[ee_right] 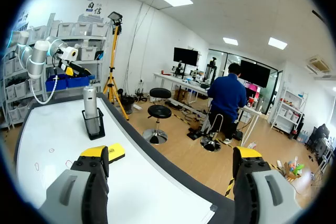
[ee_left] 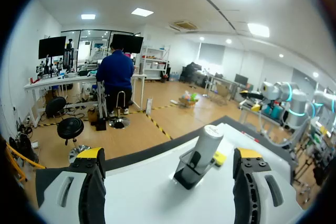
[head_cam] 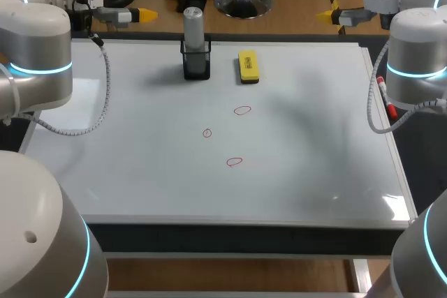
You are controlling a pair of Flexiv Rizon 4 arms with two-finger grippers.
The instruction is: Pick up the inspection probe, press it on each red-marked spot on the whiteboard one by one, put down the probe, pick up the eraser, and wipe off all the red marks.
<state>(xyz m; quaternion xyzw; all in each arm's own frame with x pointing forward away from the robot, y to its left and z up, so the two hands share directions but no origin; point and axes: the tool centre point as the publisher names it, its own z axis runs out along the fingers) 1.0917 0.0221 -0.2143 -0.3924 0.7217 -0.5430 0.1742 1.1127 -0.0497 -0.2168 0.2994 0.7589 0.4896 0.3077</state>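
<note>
Faintly, illegible dark print marks the yellow eraser

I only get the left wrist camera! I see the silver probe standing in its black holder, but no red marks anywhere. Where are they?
Observer: The head view shows three red marks drawn on the whiteboard, nearer the robot than the holder.
Operator: I see just a bit of something yellow past the holder. What is it?
Observer: That is the yellow eraser. It lies flat on the whiteboard at the holder's right in the head view, apart from it.
</note>
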